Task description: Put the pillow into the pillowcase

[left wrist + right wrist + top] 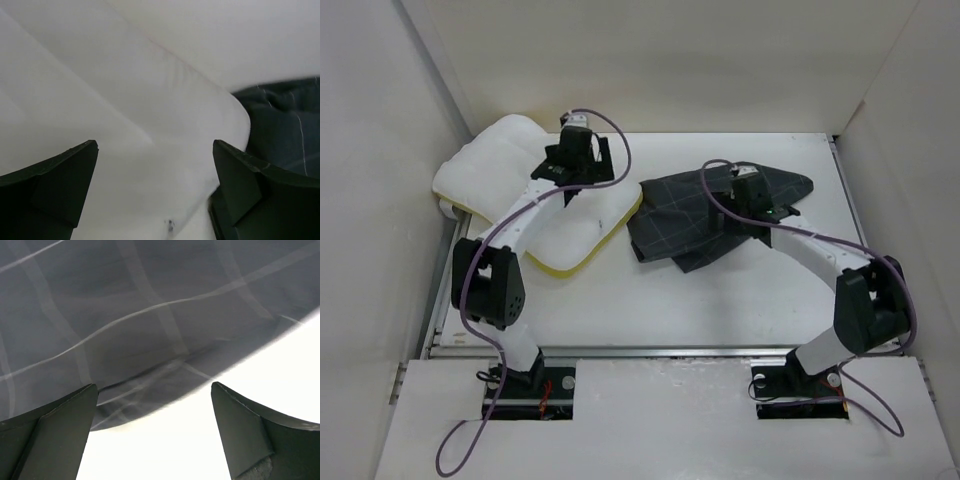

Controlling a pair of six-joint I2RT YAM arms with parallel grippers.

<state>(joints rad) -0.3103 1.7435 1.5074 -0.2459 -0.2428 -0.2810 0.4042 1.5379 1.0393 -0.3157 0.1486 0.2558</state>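
"At the far left corner of the worktop, is that the pillow?"

"Yes. Its yellow-banded edge runs toward the middle, and one corner is just beside the pillowcase, perhaps touching it. None of it is inside."

"And the pillowcase?"

"Crumpled right of the middle, nearer the far edge. I cannot find its mouth in any view, and that is my main worry. A pinch taken blind would likely catch both layers and hold the sack shut."

"The hands?"

"The left hand hovers over the pillow, fingers apart, nothing clamped. The right hand hovers over the edge of the checked cloth, fingers likewise apart and empty."

"What else could spoil it?"

"The pillow is soft. Gripped at one corner, it would probably sag and fold, then jam at the opening. Pushed along the worktop instead, it could simply shove the loose pillowcase toward the right edge, since nothing pins the cloth down. And thin fabric may slip out of a shallow grip."
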